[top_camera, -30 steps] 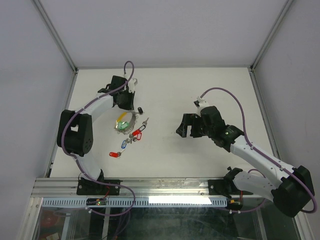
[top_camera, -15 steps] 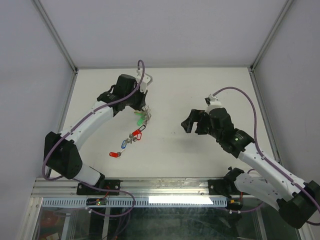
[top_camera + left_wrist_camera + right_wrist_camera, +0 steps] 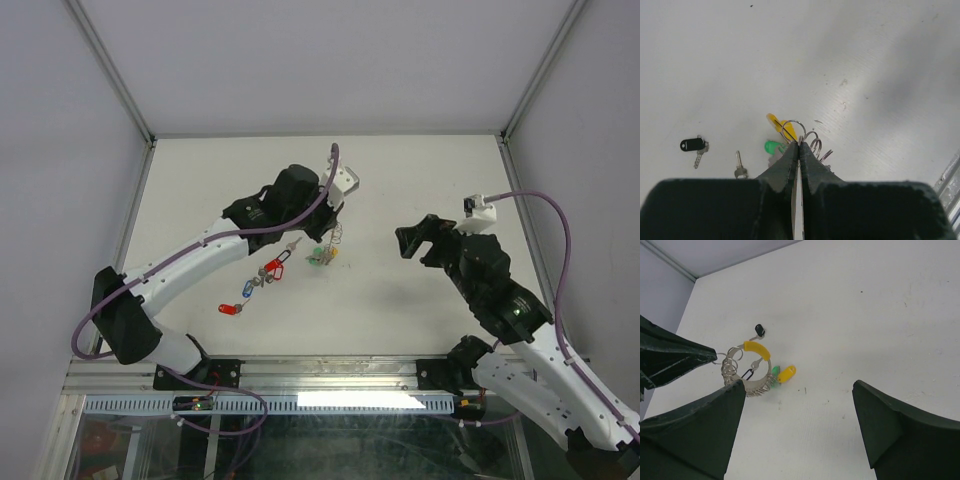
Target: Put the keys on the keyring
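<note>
Just left of the middle of the overhead frame, the left fingers [image 3: 787,161] are pressed shut on the keyring [image 3: 792,130], pinching the thin wire loop at their very tips. A yellow tag [image 3: 774,121] and a green tag [image 3: 772,146] hang from the bunch beneath it, so some keys look to be on already. To the right of the middle, well apart from the ring, the right fingers [image 3: 695,437] are spread wide and hold nothing; from their own camera the bunch sits in the left half of the frame, beyond their reach. Lower left of the ring on the worktop [image 3: 400,170] lie loose keys: a red-tagged key [image 3: 275,267], a blue-tagged key [image 3: 247,290] and a second red-tagged one [image 3: 229,309]. A black-tagged key [image 3: 692,144] shows at the left of the left wrist view. To my eye the step in hand is presenting the ring so that the other arm can work on it. The next move probably calls for the right arm to fetch a loose key and bring it over. It must then line the key's hole up with the split in the wire, which leaves little room for error.
</note>
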